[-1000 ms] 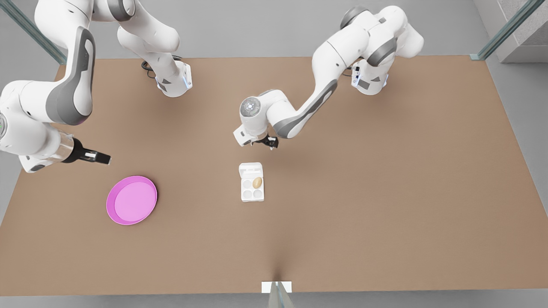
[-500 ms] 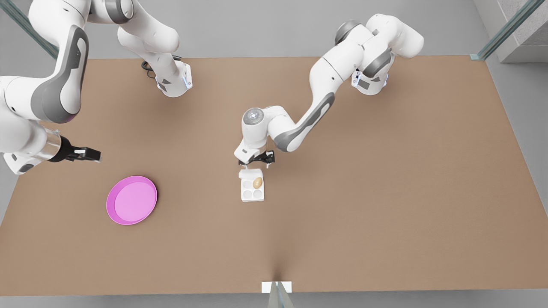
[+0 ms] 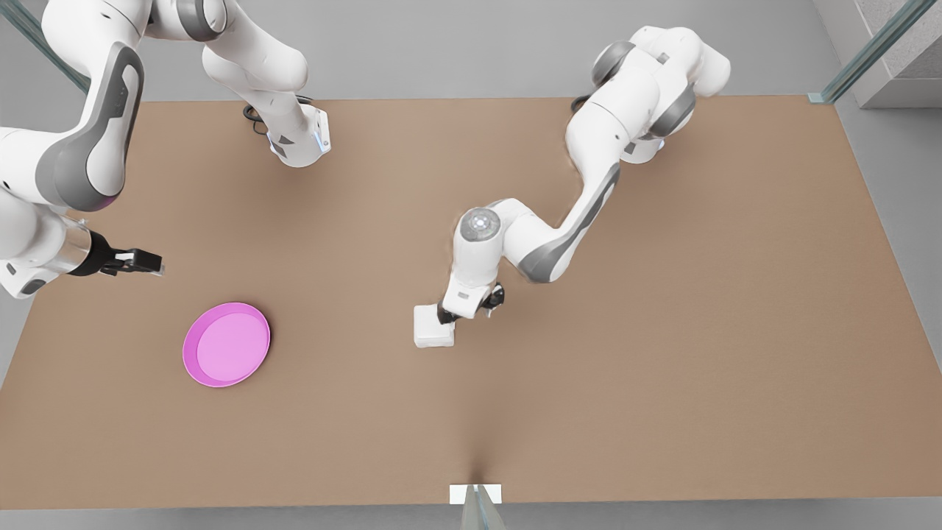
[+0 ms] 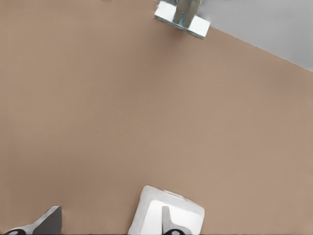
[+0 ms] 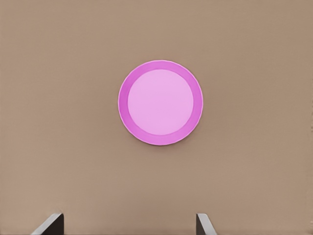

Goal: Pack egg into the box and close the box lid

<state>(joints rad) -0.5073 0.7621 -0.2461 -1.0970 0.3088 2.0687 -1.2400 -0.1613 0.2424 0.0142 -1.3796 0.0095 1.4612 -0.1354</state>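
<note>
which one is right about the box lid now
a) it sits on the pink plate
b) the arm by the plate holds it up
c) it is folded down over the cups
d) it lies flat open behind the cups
c: in the front view the box lid covers the box, no cups or egg showing, with the left gripper at its far edge.

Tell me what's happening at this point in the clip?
The left gripper is down at the box in the middle of the table, fingers spread, one fingertip over the box lid, which lies folded down over the carton. The egg is hidden under it. The right gripper waits open above the table near the pink plate, holding nothing.
</note>
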